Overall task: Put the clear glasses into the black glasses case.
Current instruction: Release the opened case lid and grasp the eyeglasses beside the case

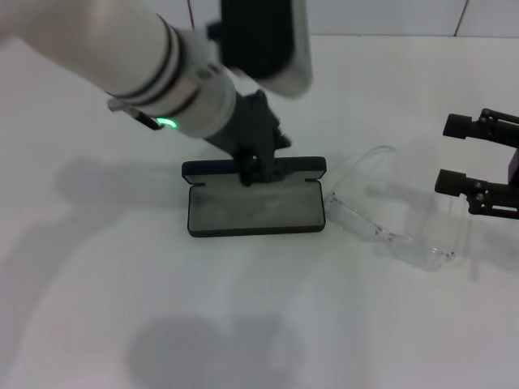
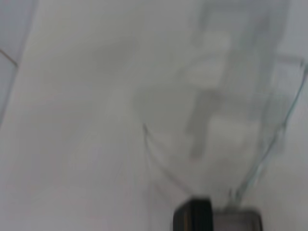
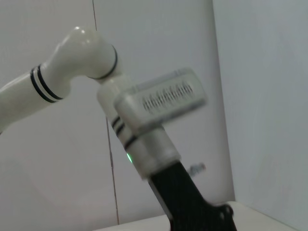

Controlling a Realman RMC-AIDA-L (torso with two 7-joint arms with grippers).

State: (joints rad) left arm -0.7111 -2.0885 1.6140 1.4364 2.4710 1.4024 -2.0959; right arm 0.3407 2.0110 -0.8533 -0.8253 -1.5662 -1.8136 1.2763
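The glasses case [image 1: 255, 198] lies open on the table [image 1: 97, 284], lid standing at its far edge. The left gripper [image 1: 253, 172] is in the air above the lid. The glasses [image 1: 389, 215] lie just right of the case, close to its right edge. The right gripper [image 1: 454, 154] hangs farther right, beyond them.

One glasses case [image 1: 255, 204], one glasses [image 1: 395, 212]

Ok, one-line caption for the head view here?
Left gripper above the raised lid of the open black glasses case; clear glasses lie beside it, right gripper open nearby.
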